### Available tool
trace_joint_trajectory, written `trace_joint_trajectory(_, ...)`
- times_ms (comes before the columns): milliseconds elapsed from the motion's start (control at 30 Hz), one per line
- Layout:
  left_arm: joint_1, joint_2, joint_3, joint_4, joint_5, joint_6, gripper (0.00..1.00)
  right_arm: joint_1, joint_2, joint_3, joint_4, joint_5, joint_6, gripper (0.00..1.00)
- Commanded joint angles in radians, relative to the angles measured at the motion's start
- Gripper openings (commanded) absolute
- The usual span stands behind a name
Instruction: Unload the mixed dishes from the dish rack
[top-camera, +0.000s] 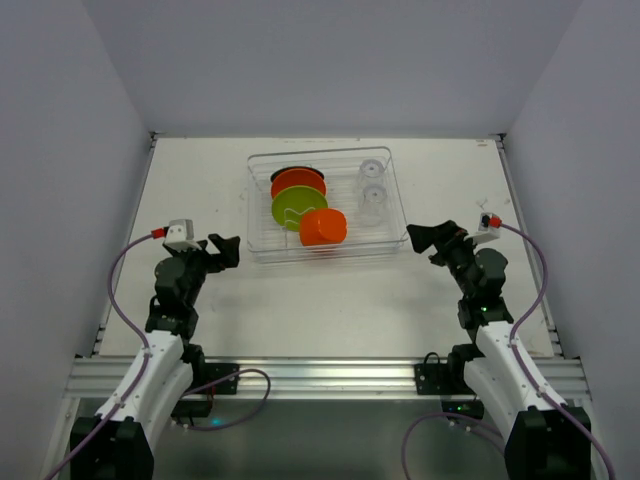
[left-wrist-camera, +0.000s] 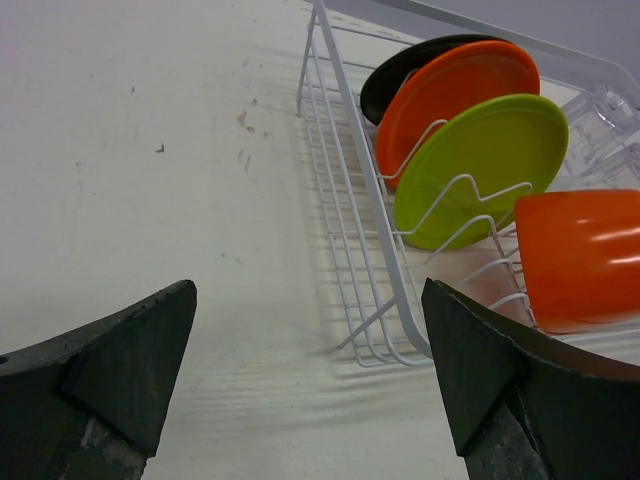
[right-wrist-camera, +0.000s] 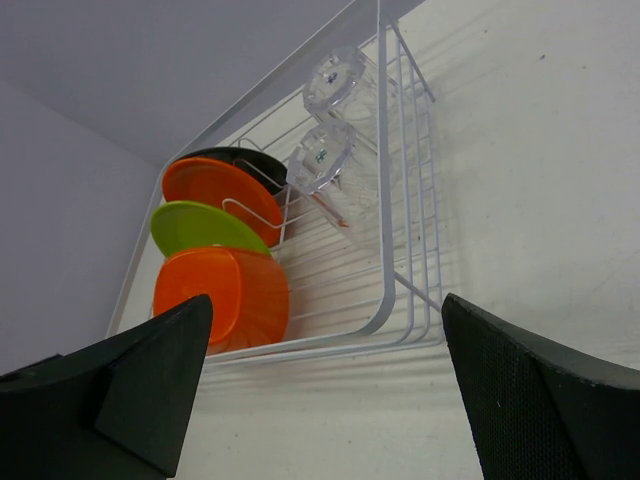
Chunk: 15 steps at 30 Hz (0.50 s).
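Note:
The white wire dish rack (top-camera: 260, 245) stands at the table's middle back. In it stand a black plate (top-camera: 285, 173), an orange plate (top-camera: 298, 184) and a lime green plate (top-camera: 297, 207), with an orange cup (top-camera: 323, 227) lying in front. Two clear glass cups (top-camera: 373, 172) (top-camera: 373, 203) sit at its right side. My left gripper (top-camera: 232, 249) is open and empty, left of the rack. My right gripper (top-camera: 420, 238) is open and empty, right of the rack. The left wrist view shows the plates (left-wrist-camera: 480, 165) and cup (left-wrist-camera: 580, 255). The right wrist view shows the cup (right-wrist-camera: 222, 296) and glasses (right-wrist-camera: 325, 160).
The white table (top-camera: 330, 300) is walled on three sides by grey panels. A metal rail (top-camera: 320, 375) runs along the near edge by the arm bases. Cables loop from each arm.

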Motion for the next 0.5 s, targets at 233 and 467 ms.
trace_joint_trajectory(233,-0.005,-0.012,0.015,0.028,0.009,-0.005,1.0,0.0,0.012,0.015,0.004,0.029,-0.012,0.99)
trace_joint_trajectory(467,-0.004,-0.01,0.015,0.025,0.004,-0.003,1.0,0.003,0.0,0.165,-0.211,0.086,-0.087,0.99)
